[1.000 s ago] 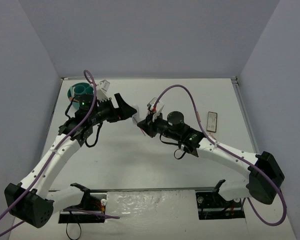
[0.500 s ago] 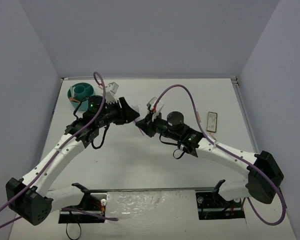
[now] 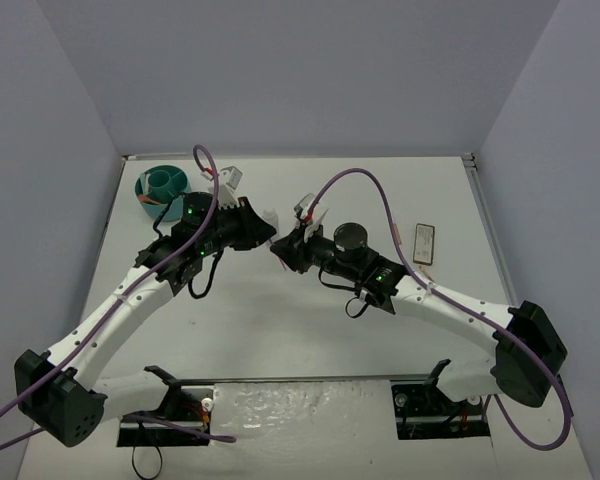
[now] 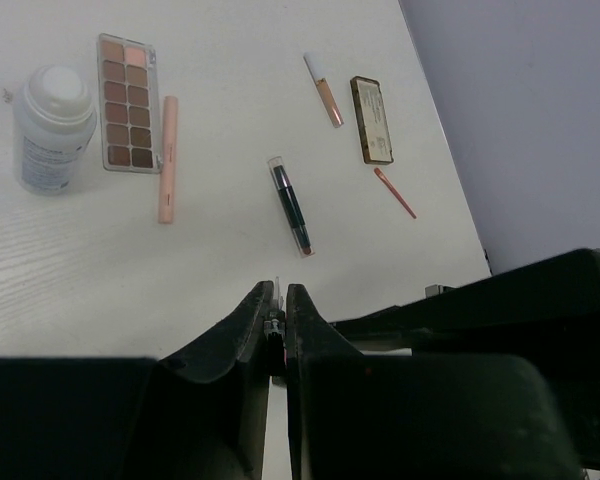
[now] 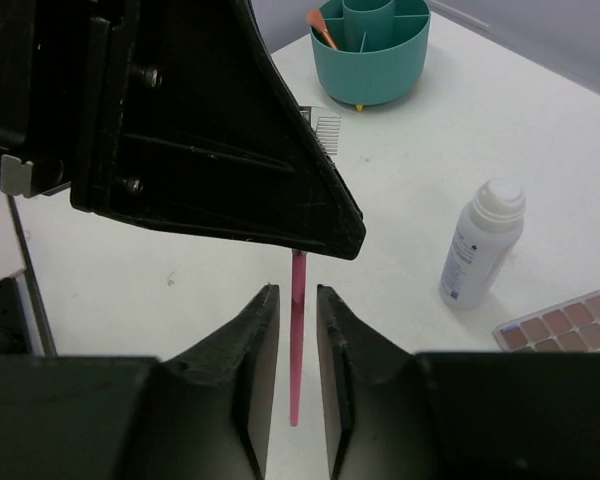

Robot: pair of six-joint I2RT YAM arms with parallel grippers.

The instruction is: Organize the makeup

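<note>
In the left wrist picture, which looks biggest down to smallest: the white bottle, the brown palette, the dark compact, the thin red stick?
1. white bottle and palette: about alike, so not ranked
2. dark compact
3. thin red stick

- No word, brand or number is legible in any view.
- The white bottle (image 4: 53,135), upper left of the left wrist view, bears a label with bluish print, too small to read.
</note>
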